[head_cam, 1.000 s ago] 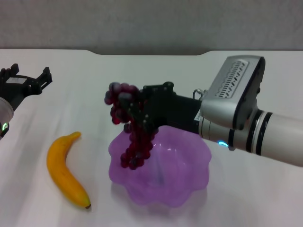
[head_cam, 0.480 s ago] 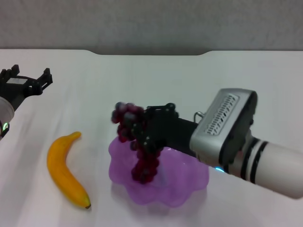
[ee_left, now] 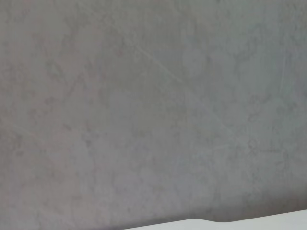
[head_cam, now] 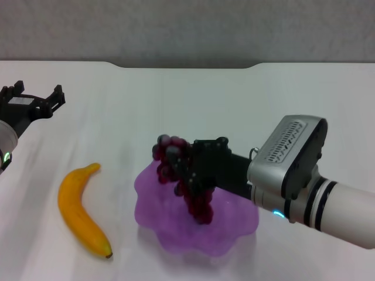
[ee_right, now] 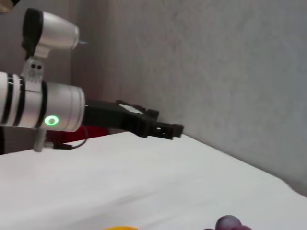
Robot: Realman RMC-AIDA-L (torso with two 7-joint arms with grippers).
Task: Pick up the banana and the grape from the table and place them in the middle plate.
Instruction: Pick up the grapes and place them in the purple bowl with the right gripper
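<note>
My right gripper (head_cam: 188, 167) is shut on the grape (head_cam: 198, 206), a dark red-purple bunch that hangs from it over the middle plate (head_cam: 176, 241), with its lower end down inside the dish; whether it touches the bottom I cannot tell. The plate is translucent purple with a scalloped rim, near the table's front. The banana (head_cam: 79, 213) lies on the table (head_cam: 176, 99) left of the plate, dark tip toward the front. My left gripper (head_cam: 34, 100) is open and empty at the far left, well behind the banana. It also shows in the right wrist view (ee_right: 163, 128), as does the top of the grape (ee_right: 228, 223).
The right arm's silver wrist (head_cam: 290, 158) reaches in from the right across the plate's right side. The table's dark notched far edge (head_cam: 187, 64) runs along the back before a grey wall. The left wrist view shows the wall and a strip of the table.
My right gripper has carried the grape down and to the right, from above the plate's left rim to over its middle. The left arm and banana have not moved.
</note>
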